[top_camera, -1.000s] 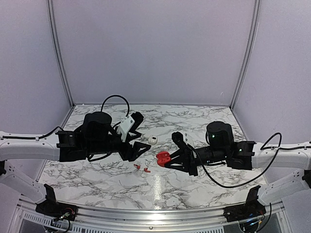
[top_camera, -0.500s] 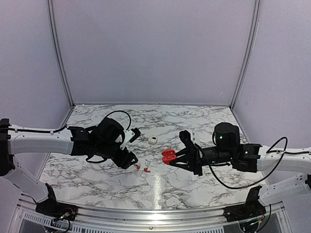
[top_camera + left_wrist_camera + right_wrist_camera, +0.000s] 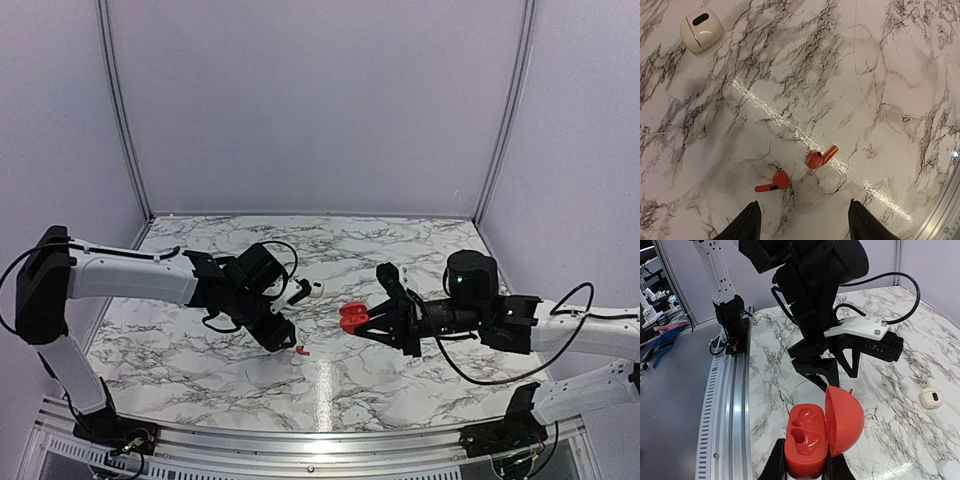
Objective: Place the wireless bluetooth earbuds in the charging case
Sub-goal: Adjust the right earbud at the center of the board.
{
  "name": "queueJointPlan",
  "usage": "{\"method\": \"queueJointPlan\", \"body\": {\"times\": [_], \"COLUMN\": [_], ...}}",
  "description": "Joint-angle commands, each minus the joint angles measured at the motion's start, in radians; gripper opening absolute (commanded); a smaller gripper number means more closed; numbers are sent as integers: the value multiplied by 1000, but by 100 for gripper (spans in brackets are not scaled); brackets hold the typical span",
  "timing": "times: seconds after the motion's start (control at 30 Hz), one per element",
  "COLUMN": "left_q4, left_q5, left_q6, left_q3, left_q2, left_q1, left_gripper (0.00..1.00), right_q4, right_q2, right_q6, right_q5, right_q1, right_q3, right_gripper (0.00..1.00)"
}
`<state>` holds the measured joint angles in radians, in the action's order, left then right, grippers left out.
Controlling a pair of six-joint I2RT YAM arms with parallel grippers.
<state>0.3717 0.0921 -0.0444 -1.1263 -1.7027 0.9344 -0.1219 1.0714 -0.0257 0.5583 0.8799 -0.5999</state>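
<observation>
Two tiny red earbuds [image 3: 776, 182] [image 3: 820, 157] lie side by side on the marble table, stems pointing outward. My left gripper [image 3: 803, 220] is open just above them, a finger on each side, touching neither. In the top view only one earbud [image 3: 301, 350] shows beside the left gripper [image 3: 284, 335]. My right gripper [image 3: 805, 471] is shut on a red hinged charging case [image 3: 807, 442]. The case's lid stands open and its two moulded wells are empty. It is held above the table right of centre [image 3: 352, 318].
A small white rounded pebble-shaped case [image 3: 701, 29] with a dark slot lies shut on the table behind the earbuds; it also shows in the top view [image 3: 315, 289] and the right wrist view [image 3: 930, 397]. A metal rail [image 3: 730, 405] runs along the near table edge.
My left arm has stretched right and lowered its open gripper over the earbuds. My right gripper has carried the open red case slightly right and up.
</observation>
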Motion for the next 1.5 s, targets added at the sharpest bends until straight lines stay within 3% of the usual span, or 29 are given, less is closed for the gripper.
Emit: {"method": "queueJointPlan", "body": {"times": [0.0,0.23,0.43,1.0,1.47], "left_q4": [40,12,3,-5,-5], "left_q5": [71,112,115,105,108], "left_q6": [-73,-239,-282,-258,-232], "left_q3": [-14,-39,-68,-122,-153], "left_q2": [-31,-86,-143,-223,-242], "left_q1": [0,0,-2,-3,-11], "left_gripper": [59,53,51,46,45], "right_q4": [-31,-51,-54,-107,-257], "right_q2": [-40,-48,-71,-140,-237], "right_q6": [20,50,53,-45,-228], "right_q5": [18,17,5,27,-207], "right_q1": [-20,-32,-37,-28,143], "right_q3": [21,45,60,112,212], "right_gripper": [0,0,0,0,0]}}
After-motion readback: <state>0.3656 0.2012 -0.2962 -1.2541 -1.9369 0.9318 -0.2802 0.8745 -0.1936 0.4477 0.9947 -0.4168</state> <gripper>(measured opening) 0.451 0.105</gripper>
